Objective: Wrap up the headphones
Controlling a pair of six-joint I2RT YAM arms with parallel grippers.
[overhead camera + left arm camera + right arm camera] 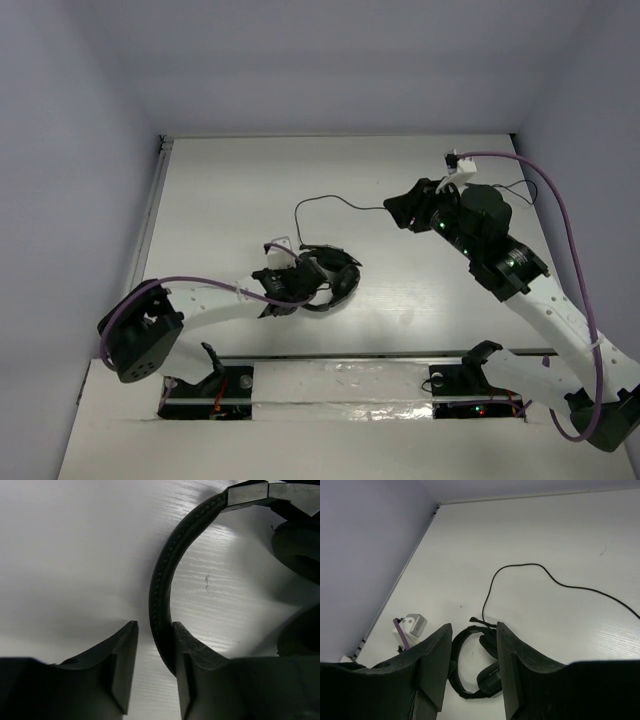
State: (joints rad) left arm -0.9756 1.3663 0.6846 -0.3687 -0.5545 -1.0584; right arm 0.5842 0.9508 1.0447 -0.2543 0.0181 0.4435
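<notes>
we're early in the wrap, by our read. the headphones (335, 272) lie flat on the table (220, 190), mid-front. their cable (345, 201) trails loose in an open arc twd the right arm and isn't wound on anything.

the left gripper (300, 283) is low at the headphones. in its wrist view the jaws stand apart w/ the headband (160, 580) running thru the gap. it sits close against one finger (200, 680) and clear of the other, so it's straddled, not clamped.

the right gripper (395, 212) hangs over the table near the far stretch of cable. its jaws are parted too, w/ nothing between them. where the cable ends, we can't make out.

next, we think the left has to pinch the headband to pin the set. the right has to drop onto the cable, close square on it, then lead it round the band or cups. the cable's thin and flat on the table, so the fingertips prob need to reach the surface. it's an easy pick to miss.
</notes>
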